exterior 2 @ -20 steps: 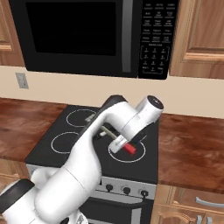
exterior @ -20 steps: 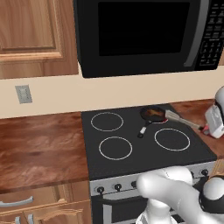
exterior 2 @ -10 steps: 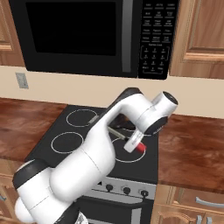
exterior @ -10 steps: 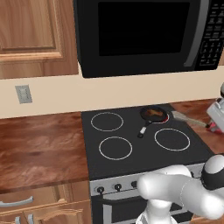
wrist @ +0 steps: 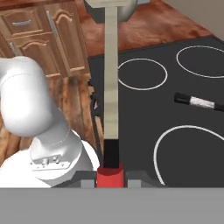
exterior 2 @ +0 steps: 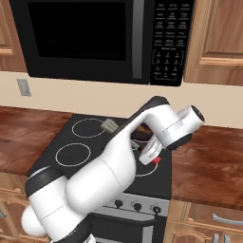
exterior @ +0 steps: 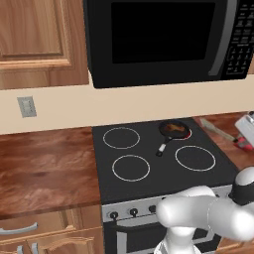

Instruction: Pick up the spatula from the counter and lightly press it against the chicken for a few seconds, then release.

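The gripper (wrist: 110,178) is clamping tight on the red grip end of the spatula (wrist: 111,87), its jaws standing nearly closed on either side of it. In the hand view the spatula is running straight away from the gripper: a red end, then a short black section, then a long pale shaft, with the grey head sitting at the top edge.

In the left base view the spatula is showing at the right edge, slanting over the brown desk (exterior: 44,158) beside the stove (exterior: 149,183), with its head pointing back and left toward the pan (exterior: 173,129). The head is lying near the pan's right side but apart from it, and is not touching the chicken (exterior: 171,128). The chicken is sitting inside the pan as a brown piece.

The pan is resting on the rear right burner, its dark handle pointing forward and left, toward the middle of the cooktop. The other three white burner rings are lying bare.

In the right base view the arm (exterior 2: 118,166) is arching up from the lower left over the stove and bending down at the wrist, with the red end peeking out below the hand and the grey head showing left of the arm.

A black microwave (exterior: 163,39) is hanging above the stove, and an outlet (exterior: 26,106) is sitting on the wall to the left.
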Tool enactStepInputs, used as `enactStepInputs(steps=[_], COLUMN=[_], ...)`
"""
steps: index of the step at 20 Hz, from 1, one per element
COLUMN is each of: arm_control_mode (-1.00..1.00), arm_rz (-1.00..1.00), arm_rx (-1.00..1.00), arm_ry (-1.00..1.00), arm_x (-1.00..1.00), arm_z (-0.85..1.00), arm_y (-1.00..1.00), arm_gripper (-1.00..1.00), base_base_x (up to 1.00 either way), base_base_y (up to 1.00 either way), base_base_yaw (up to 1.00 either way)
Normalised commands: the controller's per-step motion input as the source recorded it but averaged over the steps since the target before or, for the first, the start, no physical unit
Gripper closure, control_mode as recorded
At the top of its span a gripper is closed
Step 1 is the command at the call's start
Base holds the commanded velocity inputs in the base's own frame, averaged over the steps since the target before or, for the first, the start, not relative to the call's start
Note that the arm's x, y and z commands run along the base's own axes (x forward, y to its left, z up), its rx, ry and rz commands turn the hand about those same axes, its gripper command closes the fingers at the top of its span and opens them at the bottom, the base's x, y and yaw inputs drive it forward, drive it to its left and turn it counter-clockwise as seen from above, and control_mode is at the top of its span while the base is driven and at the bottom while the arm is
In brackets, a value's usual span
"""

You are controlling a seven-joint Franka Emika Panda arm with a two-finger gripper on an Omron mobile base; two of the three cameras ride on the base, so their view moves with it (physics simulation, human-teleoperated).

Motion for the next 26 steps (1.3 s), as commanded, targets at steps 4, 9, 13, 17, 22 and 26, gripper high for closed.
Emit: enactStepInputs(steps=[4, 9, 13, 17, 22, 26], arm_control_mode=[-1.0, -1.0, -1.0, -1.0, -1.0, -1.0], arm_rz=[0.01, 0.0, -0.1, -0.18, -0.28, -0.21], arm_rx=[0.03, -0.01, 0.0, 0.0, 0.0, -0.01], arm_ry=[0.0, 0.0, 0.0, -0.06, -0.05, 0.01], arm_x=[0.24, 0.04, 0.0, 0.0, 0.0, 0.0], arm_z=[0.1, 0.02, -0.09, -0.18, -0.04, 0.01], arm_y=[0.0, 0.0, 0.0, 0.0, 0.0, 0.0], arm_gripper=[1.0, 1.0, 1.0, 1.0, 1.0, 1.0], base_base_x=[0.0, 0.0, 0.0, 0.0, 0.0, 0.0], base_base_y=[0.0, 0.0, 0.0, 0.0, 0.0, 0.0], base_base_yaw=[0.0, 0.0, 0.0, 0.0, 0.0, 0.0])
